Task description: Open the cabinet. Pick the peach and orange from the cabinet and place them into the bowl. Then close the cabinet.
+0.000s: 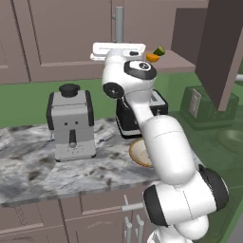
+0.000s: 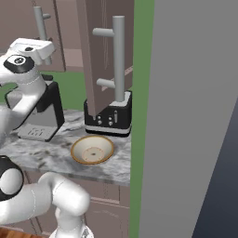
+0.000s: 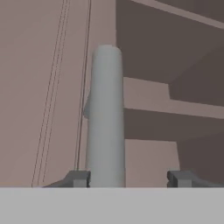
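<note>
Your gripper (image 3: pixel 129 178) stands open astride the left door's grey bar handle (image 3: pixel 105 118), touching one finger, while the cabinet's (image 1: pixel 66 38) right door (image 1: pixel 223 47) hangs open, the orange (image 1: pixel 153 57) on its shelf.

door (image 2: pixel 100 51) open over toaster (image 2: pixel 109 116) | bowl (image 2: pixel 92 149) on counter (image 2: pixel 56 155), empty

The arm (image 1: pixel 166 152) is glossy white, built of fat rounded segments joined by dark grey to black rings. A black round cap with a small pale mark sits on the upper joint (image 1: pixel 140 69) (about 12 o'clock of the arm). The gripper (image 3: pixel 129 178) ends in two small dark grey fingertips (image 3: pixel 78 178).
</note>
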You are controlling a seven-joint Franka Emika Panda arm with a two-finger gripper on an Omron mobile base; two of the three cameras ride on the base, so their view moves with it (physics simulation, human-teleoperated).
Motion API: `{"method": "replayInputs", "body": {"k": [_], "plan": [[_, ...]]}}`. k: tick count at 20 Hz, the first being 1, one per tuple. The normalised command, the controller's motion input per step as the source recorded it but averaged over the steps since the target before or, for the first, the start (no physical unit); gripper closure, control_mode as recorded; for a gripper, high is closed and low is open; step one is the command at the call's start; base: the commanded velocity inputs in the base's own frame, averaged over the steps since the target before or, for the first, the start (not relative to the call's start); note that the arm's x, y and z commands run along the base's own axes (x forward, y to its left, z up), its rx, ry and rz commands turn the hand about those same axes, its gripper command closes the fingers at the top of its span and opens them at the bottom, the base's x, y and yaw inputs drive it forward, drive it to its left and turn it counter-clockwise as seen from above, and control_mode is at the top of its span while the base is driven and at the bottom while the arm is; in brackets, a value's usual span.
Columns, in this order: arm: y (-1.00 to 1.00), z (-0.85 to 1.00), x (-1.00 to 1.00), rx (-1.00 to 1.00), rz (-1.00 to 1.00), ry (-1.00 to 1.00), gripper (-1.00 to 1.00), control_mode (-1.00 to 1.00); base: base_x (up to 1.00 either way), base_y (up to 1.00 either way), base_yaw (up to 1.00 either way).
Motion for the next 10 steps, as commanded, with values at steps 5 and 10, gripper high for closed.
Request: {"method": "replayInputs", "body": {"k": [5, 10], "plan": [[0.4, -0.12, 0.6, -0.06, -0.01, 0.04, -1.0, -1.0, 0.0, 0.0, 0.0], [0.33, -0.08, 0.62, -0.04, -0.01, 0.05, -1.0, -1.0, 0.0, 0.0, 0.0]]}}
